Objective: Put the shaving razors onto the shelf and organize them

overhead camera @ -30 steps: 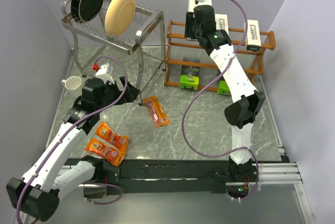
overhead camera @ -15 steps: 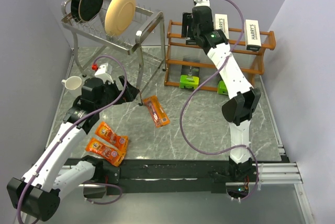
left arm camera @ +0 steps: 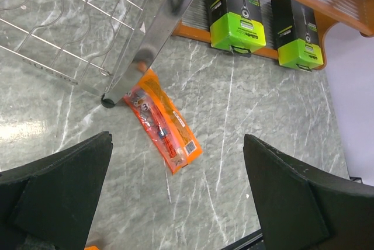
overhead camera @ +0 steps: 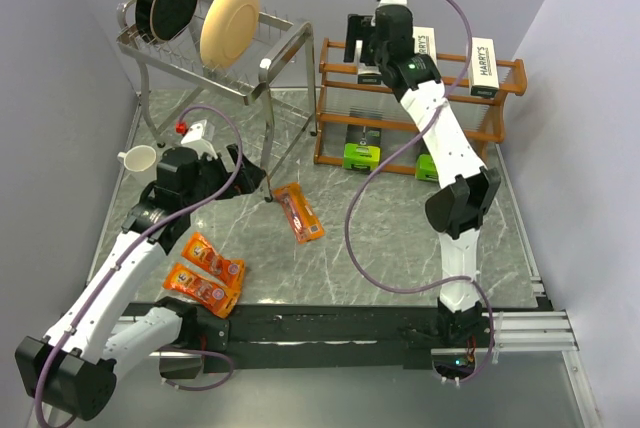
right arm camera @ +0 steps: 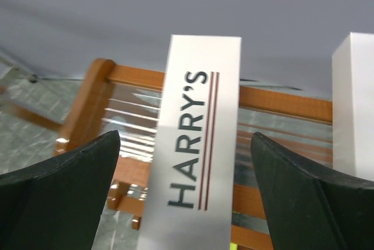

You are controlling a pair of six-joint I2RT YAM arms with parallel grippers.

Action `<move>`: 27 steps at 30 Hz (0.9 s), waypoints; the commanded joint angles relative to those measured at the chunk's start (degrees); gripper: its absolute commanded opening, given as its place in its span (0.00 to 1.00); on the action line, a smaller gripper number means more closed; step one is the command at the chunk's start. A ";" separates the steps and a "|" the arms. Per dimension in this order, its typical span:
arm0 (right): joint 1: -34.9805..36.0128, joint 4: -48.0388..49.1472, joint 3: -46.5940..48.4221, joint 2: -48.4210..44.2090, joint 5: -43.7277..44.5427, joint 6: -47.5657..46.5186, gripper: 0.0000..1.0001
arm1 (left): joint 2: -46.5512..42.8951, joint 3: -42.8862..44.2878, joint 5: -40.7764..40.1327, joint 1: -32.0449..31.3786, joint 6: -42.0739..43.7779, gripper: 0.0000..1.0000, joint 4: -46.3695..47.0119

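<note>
**Right fingers spread over a shelved box; a loose orange pack lies under the left fingers**

I am watching both arms from above and through their wrist cameras. The right gripper (right arm camera: 186,136) sits at the top tier of the shelf (overhead camera: 322,108), its fingers spread wide. A white HARRY'S box (right arm camera: 196,75) lies on the rails between them, with a gap on each side, so nothing is gripped.

The left gripper (left arm camera: 176,139) hovers over the table (left arm camera: 263,145), also wide open and empty. An orange pack (left arm camera: 163,124) lies flat on the table right below the gap between its fingers. The pack's long axis runs diagonally across that gap, and its far end is just beside the foot of the silver rack (left arm camera: 158,28). I judge the left arm far nearer to it, though the wrist would need turning to close across the narrow side.

Two more orange packs (overhead camera: 214,261) lie near the left arm's base. Two black-and-green packs (left arm camera: 238,4) stand on the bottom tier.
</note>
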 commanded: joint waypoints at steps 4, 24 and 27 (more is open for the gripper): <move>3.02 1.79 -4.28 -14.58 -1.42 -2.42 1.00 | -0.83 3.61 1.00 0.26 6.86 0.99 -3.79; 30.62 11.19 -74.35 -37.73 -2.39 2.74 0.89 | -12.61 -7.46 -1.98 0.52 37.84 0.99 -6.91; 33.43 13.65 -73.40 -32.45 -0.73 3.55 0.88 | -12.60 -6.58 -5.42 3.14 33.53 1.00 -5.85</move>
